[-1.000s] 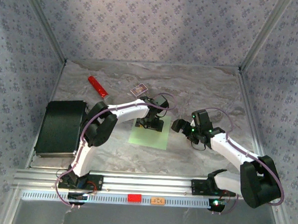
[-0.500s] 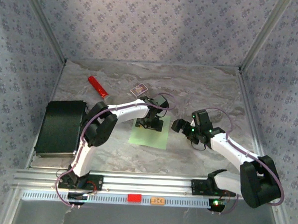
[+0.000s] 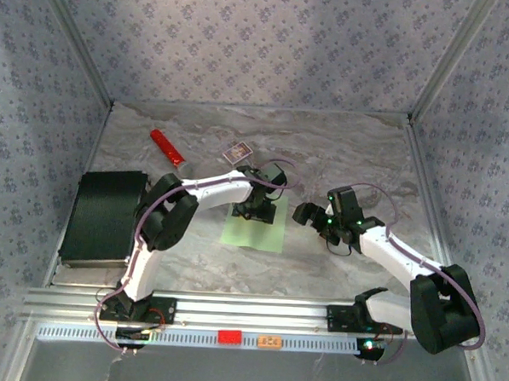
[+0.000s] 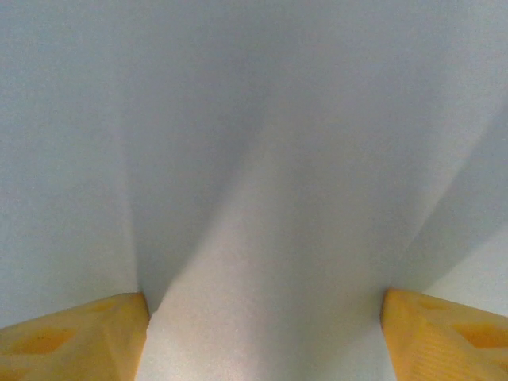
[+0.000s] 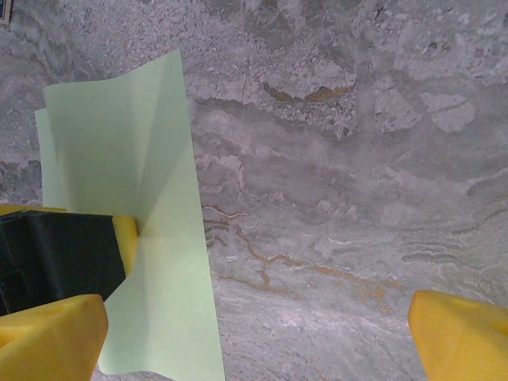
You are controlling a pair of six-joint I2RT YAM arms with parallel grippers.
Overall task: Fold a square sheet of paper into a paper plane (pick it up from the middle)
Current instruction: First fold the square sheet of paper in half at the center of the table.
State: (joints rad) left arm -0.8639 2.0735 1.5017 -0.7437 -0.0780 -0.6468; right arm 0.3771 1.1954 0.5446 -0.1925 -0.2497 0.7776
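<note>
Where the left gripper (image 4: pixel 266 317) bears down mid-sheet, the square sheet of paper (image 3: pixel 252 235) humps up btwn its jaws: pale green, plain, w/ a soft ridge, not flat. Jaws part-open, tips on the paper, not clamped. Sheet lies centre of the tabletop (image 3: pixel 359 153), just left of the right gripper (image 3: pixel 303 213), whose jaws gape wide, holding nothing. Vs 1 s ago: left jaws narrower, sheet same spot, right arm unmoved.
</note>
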